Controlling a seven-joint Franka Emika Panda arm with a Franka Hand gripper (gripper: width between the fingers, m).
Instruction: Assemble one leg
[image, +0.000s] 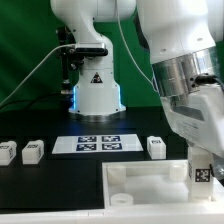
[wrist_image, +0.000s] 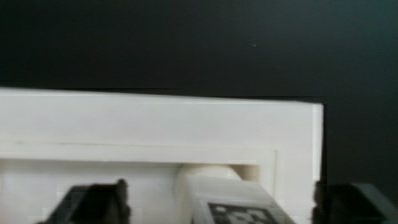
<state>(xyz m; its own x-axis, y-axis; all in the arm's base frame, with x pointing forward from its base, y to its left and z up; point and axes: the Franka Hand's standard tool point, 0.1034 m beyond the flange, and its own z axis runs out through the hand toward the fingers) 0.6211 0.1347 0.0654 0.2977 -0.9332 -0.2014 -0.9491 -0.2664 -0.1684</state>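
The leg (wrist_image: 228, 200), a small white block with its black-and-white marker turned to the wrist camera, stands between the fingers (wrist_image: 89, 205) of my pincer (wrist_image: 221, 192). The pincer is spread wide: a white gap shows on either side of the block and neither pad touches it. Just beneath and beyond the pincer lies the large white panel (wrist_image: 160, 130). The leg appears to sit near one corner of it, close to the raised rim, though I cannot tell whether it is seated in a socket or merely resting there. Well away from the pincer, toward the exterior view's left, a spare leg (image: 156, 147) waits just past the panel's far edge. The marker board (image: 100, 143) lies beyond it, and a second spare leg (image: 33, 151) and a third spare leg (image: 8, 152) stand farther off again. The danger from here, as I judge it, lies in the closing. If one pad meets the smooth plastic before the other, the block could be shoved sideways or tipped against the rim. A grip taken askew could also let the leg twist, so that it goes crooked into the panel and binds.
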